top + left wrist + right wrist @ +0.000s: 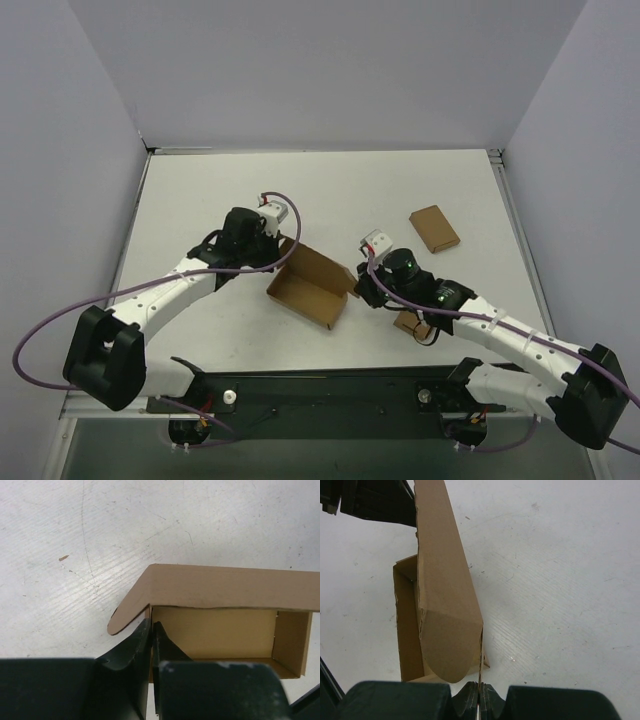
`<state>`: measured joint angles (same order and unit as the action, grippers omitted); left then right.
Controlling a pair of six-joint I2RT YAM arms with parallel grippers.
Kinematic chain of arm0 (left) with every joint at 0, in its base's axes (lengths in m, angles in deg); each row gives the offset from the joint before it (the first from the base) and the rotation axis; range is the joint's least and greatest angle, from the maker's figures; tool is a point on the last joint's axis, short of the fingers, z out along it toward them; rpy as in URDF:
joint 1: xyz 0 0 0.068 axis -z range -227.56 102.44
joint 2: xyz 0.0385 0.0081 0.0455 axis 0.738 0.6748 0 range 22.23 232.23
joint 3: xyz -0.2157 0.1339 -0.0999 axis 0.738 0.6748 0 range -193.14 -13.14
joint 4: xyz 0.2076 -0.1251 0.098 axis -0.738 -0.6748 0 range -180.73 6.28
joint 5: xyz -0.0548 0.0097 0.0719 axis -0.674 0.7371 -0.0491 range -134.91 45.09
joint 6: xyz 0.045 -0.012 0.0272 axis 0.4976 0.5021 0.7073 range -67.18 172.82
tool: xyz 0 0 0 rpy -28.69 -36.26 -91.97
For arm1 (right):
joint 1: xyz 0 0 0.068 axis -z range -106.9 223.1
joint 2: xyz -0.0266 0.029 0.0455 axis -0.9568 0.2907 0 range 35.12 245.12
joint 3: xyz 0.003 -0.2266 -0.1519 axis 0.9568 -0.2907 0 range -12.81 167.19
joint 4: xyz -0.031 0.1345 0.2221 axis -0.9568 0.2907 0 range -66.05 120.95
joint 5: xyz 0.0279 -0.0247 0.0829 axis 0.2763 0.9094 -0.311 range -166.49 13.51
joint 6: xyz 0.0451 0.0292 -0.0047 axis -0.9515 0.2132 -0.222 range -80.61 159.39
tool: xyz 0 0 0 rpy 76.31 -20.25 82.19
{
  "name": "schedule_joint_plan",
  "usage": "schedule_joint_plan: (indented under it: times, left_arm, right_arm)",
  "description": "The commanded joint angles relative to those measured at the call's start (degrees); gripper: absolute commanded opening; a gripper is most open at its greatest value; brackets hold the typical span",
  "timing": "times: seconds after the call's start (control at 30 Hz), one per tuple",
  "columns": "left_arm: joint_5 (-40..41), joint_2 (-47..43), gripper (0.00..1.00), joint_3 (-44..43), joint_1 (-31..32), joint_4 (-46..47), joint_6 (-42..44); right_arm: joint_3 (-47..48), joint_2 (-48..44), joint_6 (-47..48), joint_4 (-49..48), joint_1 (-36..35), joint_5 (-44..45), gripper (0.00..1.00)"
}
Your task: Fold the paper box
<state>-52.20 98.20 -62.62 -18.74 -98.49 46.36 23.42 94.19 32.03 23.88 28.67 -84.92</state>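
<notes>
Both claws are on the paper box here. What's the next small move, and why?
Probably the left claw should bend its pinched end wall inward while the right claw steadies the opposite end. Both claws are shut on thin walls of the paper box, the tray is open, and the long lid flap with its rounded tab is not tucked in.

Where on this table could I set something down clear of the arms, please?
The far strip of table along the back wall is bare. The middle is crowded: left gripper and right gripper pinch the paper box; a small box lies far right.
</notes>
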Motion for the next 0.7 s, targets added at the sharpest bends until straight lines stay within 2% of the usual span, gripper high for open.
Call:
schedule_joint_plan:
  times: [0.0,0.17,0.37,0.67]
  left_arm:
    - [1.84,0.68,0.08,-1.50,1.15,2.55,-2.94]
    - [6.83,-1.25,0.00,-0.62,3.78,3.08,-6.37]
    - [16.23,-2.49,0.00,1.48,9.14,6.58,-11.99]
    - [26.88,0.76,0.00,2.54,16.96,10.19,-17.35]
  right_arm:
    - [4.37,1.22,-0.20,-0.19,-2.59,8.24,0.00]
    - [6.13,2.80,-4.33,1.92,-4.00,16.68,0.00]
    - [7.89,5.62,-11.44,1.83,-4.44,27.13,0.00]
    - [8.42,10.71,-22.70,2.45,-5.23,35.05,0.00]
